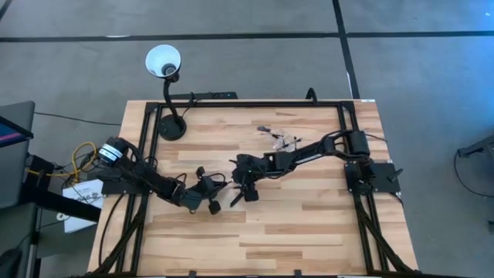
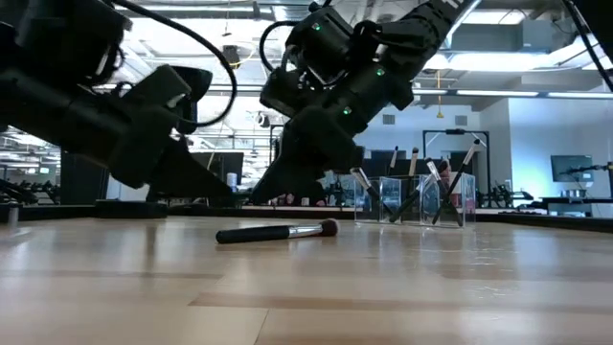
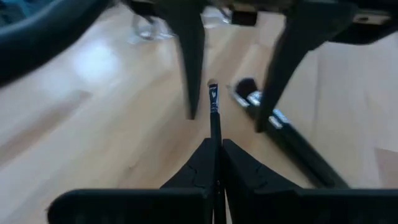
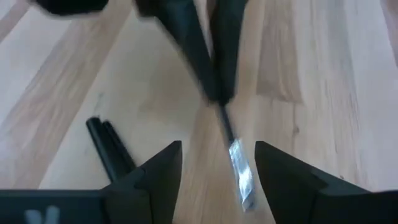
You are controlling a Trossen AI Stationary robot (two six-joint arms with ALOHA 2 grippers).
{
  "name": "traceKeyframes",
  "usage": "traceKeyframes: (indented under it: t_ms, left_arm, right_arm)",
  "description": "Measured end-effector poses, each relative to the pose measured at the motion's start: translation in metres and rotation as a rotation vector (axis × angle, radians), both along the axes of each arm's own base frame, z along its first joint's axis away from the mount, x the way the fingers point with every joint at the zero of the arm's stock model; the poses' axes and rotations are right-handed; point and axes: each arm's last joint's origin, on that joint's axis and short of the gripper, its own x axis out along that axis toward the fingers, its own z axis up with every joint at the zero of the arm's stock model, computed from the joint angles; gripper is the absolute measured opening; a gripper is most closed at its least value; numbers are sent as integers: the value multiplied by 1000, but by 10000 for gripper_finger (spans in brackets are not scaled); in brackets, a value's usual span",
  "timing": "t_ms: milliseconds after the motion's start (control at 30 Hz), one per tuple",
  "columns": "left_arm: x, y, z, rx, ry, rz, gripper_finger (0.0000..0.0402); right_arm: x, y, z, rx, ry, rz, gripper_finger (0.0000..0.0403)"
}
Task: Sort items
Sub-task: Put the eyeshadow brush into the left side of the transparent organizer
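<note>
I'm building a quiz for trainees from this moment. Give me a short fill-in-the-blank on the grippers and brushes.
1. The left gripper is shut on a slim makeup ____.
2. The right gripper has its fingers ____.
3. In the low view, one brush lies flat on the wooden ____.
4. Several brushes stand in the clear ____ beyond it.

Missing words: brush; open; table; holder

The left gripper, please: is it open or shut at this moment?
Shut on a brush: in the left wrist view the left gripper's fingers meet around a thin dark brush handle that sticks out forward.
</note>
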Motion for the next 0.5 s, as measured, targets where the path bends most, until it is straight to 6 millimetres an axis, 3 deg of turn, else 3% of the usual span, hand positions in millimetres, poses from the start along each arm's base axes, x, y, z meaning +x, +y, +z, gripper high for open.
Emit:
traceKeyframes:
  t_ms: [233, 500]
  left_arm:
    - [-1, 4, -4, -20, 24, -22, 14]
    - [1, 3, 0, -22, 2, -22, 14]
  right_arm:
    - [2, 6, 6, -11, -40, 22, 186]
    - [1, 8, 4, -44, -31, 33, 117]
